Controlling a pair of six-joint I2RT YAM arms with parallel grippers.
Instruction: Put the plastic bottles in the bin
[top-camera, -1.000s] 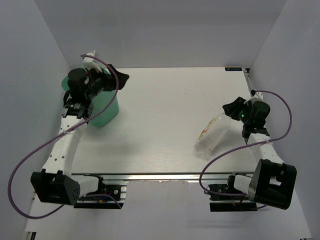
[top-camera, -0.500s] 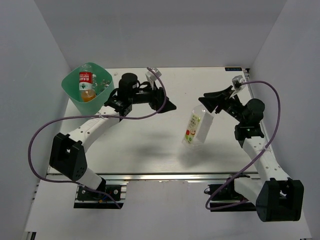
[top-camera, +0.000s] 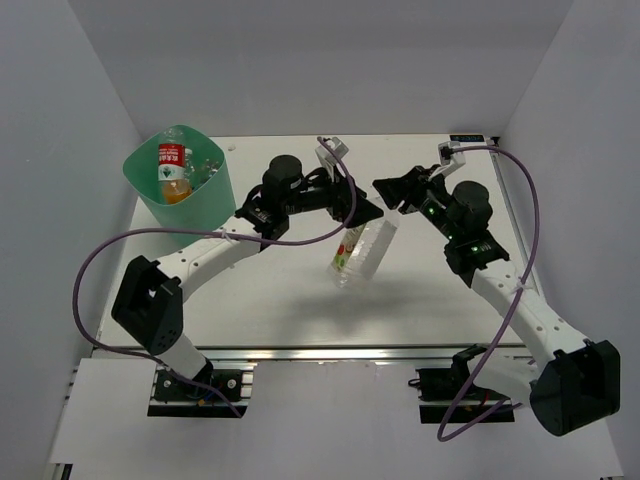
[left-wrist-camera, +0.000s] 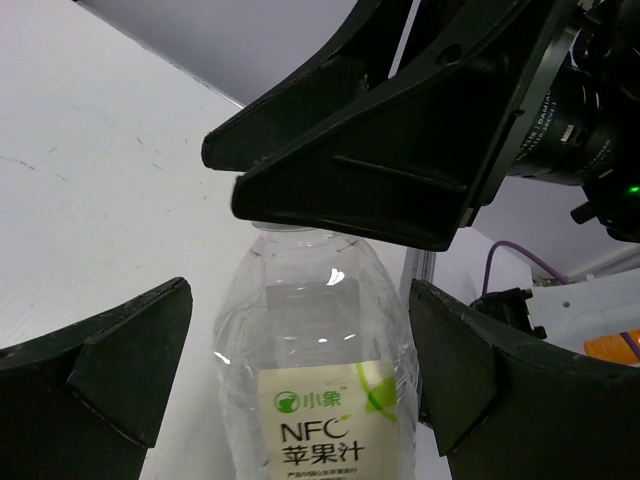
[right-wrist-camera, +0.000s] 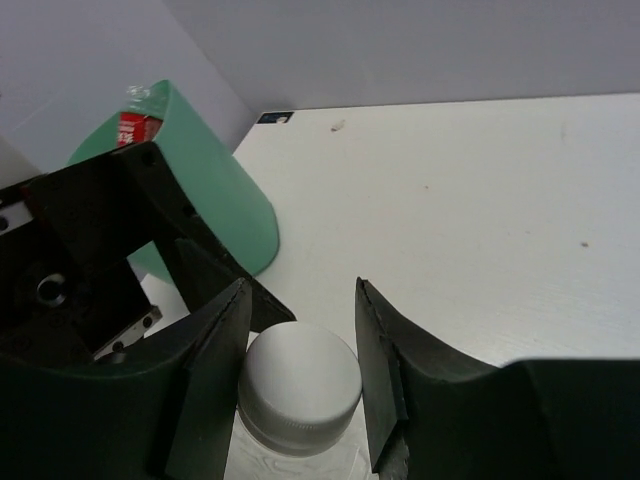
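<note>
A clear plastic bottle (top-camera: 358, 252) with a green-white label hangs tilted in the air over the table's middle. My right gripper (top-camera: 388, 205) is shut on its white cap (right-wrist-camera: 300, 385), one finger on each side, as the right wrist view (right-wrist-camera: 300, 300) shows. My left gripper (top-camera: 358, 212) is open, its fingers standing apart on either side of the bottle's body (left-wrist-camera: 315, 400) in the left wrist view (left-wrist-camera: 300, 305). The mint-green bin (top-camera: 205, 205) stands at the far left corner. It holds an orange-filled bottle (top-camera: 172, 170) with a red label and other clear bottles.
The two grippers are close together, nearly touching, above the table's centre; the right gripper (left-wrist-camera: 350, 190) fills the top of the left wrist view. The bin (right-wrist-camera: 215, 195) shows behind the left gripper (right-wrist-camera: 100, 260) in the right wrist view. Grey walls enclose the table.
My right gripper has lifted the bottle from the right of the table and carried it left. My left arm has swung from the bin to the centre, its open fingers now flanking the bottle.
</note>
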